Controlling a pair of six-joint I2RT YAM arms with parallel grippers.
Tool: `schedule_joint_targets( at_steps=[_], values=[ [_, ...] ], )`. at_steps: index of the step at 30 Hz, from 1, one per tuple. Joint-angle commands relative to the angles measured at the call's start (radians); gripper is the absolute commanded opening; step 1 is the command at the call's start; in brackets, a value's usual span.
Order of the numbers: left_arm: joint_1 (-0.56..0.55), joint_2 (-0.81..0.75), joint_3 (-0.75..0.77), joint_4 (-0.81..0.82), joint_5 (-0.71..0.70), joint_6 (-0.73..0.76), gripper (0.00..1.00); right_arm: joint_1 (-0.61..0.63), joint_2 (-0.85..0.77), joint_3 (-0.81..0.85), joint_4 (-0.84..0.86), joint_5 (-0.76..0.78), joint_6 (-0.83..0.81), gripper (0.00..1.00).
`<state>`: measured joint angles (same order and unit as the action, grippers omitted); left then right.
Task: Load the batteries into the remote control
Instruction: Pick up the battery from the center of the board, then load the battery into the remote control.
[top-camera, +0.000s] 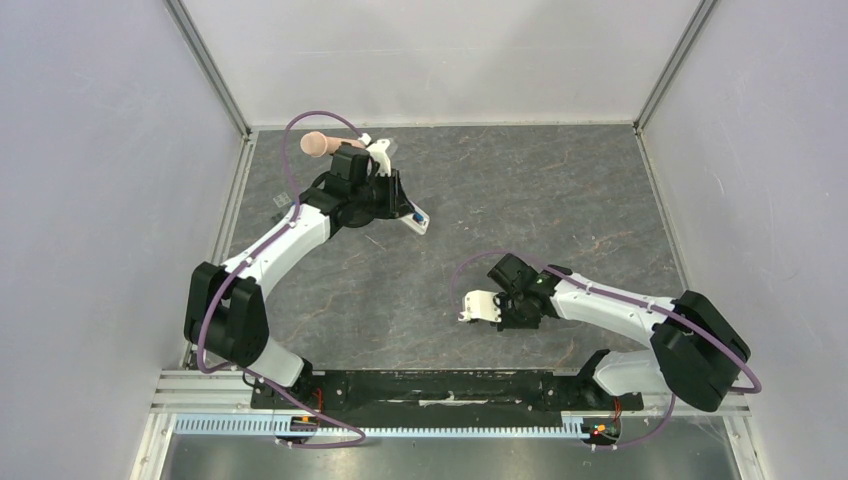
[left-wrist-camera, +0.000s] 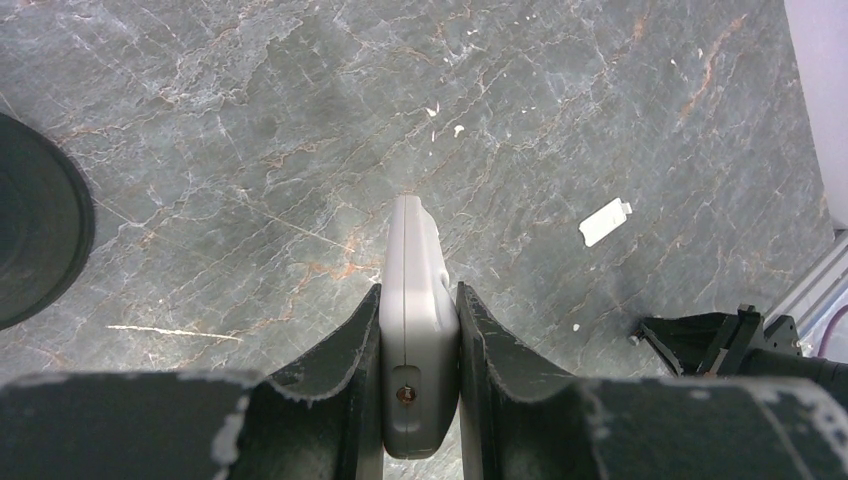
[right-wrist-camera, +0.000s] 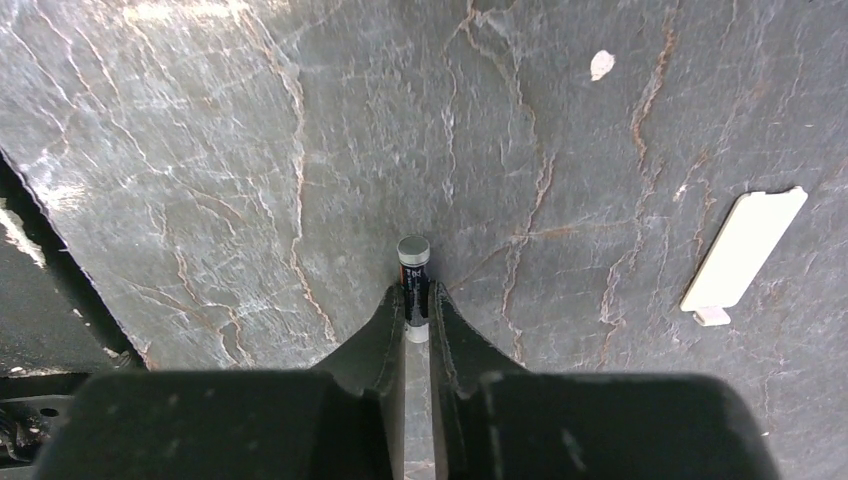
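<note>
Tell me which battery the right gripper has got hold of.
The dark battery with the silvery end cap, pinched between the right gripper's fingers above the table. The other battery, the blue one, sits in the remote held by the left gripper.

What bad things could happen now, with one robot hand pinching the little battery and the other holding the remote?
The right gripper pinches the dark battery by a thin strip, with its silvery tip sticking out, so it might twist or slip loose. The left gripper holds the white remote on edge, so a hard push could tip it. The loose white cover on the table could get knocked.
</note>
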<state>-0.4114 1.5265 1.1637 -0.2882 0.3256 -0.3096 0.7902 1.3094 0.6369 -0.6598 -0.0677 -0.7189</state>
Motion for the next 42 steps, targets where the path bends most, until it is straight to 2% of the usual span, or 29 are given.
schedule_joint_targets(
  at_steps=[1, 3, 7, 13, 19, 22, 25, 31, 34, 42],
  values=[
    [0.007, -0.038, 0.002, 0.043, 0.036, -0.017, 0.02, 0.012, 0.031, -0.004, 0.082, -0.078, 0.000, 0.04],
    [0.006, -0.035, 0.002, 0.045, 0.046, -0.019, 0.02, 0.011, 0.023, 0.005, 0.081, -0.079, 0.015, 0.00],
    [0.006, -0.026, -0.001, 0.052, 0.106, -0.043, 0.02, 0.011, -0.015, 0.051, 0.085, -0.115, 0.094, 0.00],
    [0.006, -0.025, -0.038, 0.107, 0.251, -0.140, 0.02, 0.011, -0.153, 0.106, 0.167, -0.109, 0.379, 0.00],
    [0.003, 0.024, -0.085, 0.229, 0.526, -0.264, 0.02, 0.010, -0.355, 0.128, 0.245, -0.010, 0.681, 0.00],
    [-0.002, 0.055, -0.113, 0.313, 0.649, -0.295, 0.02, 0.011, -0.403, 0.161, 0.248, 0.027, 0.809, 0.00],
    [-0.022, 0.092, -0.134, 0.405, 0.746, -0.348, 0.02, 0.011, -0.370, 0.244, 0.186, 0.103, 0.931, 0.00],
    [-0.116, 0.159, -0.122, 0.408, 0.785, -0.346, 0.02, 0.010, -0.180, 0.443, -0.054, 0.071, 1.026, 0.00],
    [-0.154, 0.203, -0.115, 0.408, 0.786, -0.364, 0.02, 0.012, -0.155, 0.449, -0.102, 0.009, 1.050, 0.00],
    [-0.206, 0.284, -0.086, 0.423, 0.804, -0.396, 0.02, 0.023, -0.129, 0.418, -0.169, -0.028, 1.038, 0.00]
  ],
)
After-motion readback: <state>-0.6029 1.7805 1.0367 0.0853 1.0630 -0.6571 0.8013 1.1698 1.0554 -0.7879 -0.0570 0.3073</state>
